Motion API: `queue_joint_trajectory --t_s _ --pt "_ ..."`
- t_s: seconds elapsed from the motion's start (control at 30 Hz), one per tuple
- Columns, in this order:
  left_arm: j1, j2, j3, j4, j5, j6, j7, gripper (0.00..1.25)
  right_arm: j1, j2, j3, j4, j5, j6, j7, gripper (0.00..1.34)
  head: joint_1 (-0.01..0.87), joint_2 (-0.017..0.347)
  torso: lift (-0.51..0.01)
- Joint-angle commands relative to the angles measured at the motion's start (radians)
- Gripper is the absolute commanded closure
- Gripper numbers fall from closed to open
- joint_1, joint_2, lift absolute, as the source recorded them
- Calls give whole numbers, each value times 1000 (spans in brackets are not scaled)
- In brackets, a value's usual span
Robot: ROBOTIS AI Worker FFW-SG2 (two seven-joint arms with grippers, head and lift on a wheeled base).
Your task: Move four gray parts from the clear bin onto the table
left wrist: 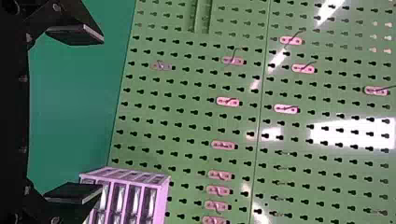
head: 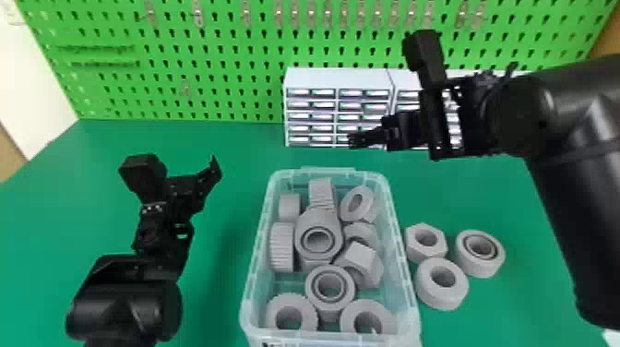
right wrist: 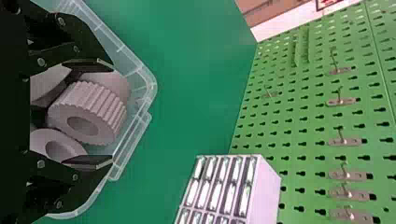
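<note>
So the biggest thing here is the green table, with the green pegboard standing behind it. Right arm comes in from the right edge, and the left arm comes up from the bottom on the left. Clear bin sits on the table between them, with a pile of gray parts inside. White drawer cabinets stand at the back of the table against the pegboard.

Claws next. The right gripper hangs in the air up by the far end of the bin, fingers spread and nothing in its grasp. From its wrist, a ridged gray part shows framed between those fingers, but it's lying in the bin with the other parts, not pinched. The left gripper is over the table on the left side of the bin, clear of the parts. Its fingers are wide apart too, and it's holding zip.

As for what's out, three gray parts are on the table just right of the bin, so one short of four: a thick ring nearest the robot, a bearing-looking piece farthest right, and a hex nut closest to the bin wall. All three are well apart from both claws, on the near side of the right one.
</note>
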Motion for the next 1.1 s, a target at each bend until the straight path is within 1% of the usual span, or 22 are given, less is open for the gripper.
queue_joint_trajectory --t_s 0.0,0.4,0.57,0.7,0.87,1.07 --pt "1 0 2 1 0 0 1 162 -8 3 34 5 -14 6 0 553 693 72 -52" --pt "5 0 5 0 -3 0 1 162 -48 6 133 31 -65 74 0 553 693 72 -52" --pt "8 0 10 1 -3 0 1 162 -53 6 161 69 -105 77 0 553 693 72 -52" --pt "10 0 13 0 -5 0 1 162 -56 5 184 74 -108 84 0 553 693 72 -52" --pt "10 0 15 1 -5 0 1 162 -60 5 210 98 -114 92 0 553 693 72 -52" --pt "10 0 15 1 -5 0 1 162 -65 5 225 112 -117 107 0 553 693 72 -52"
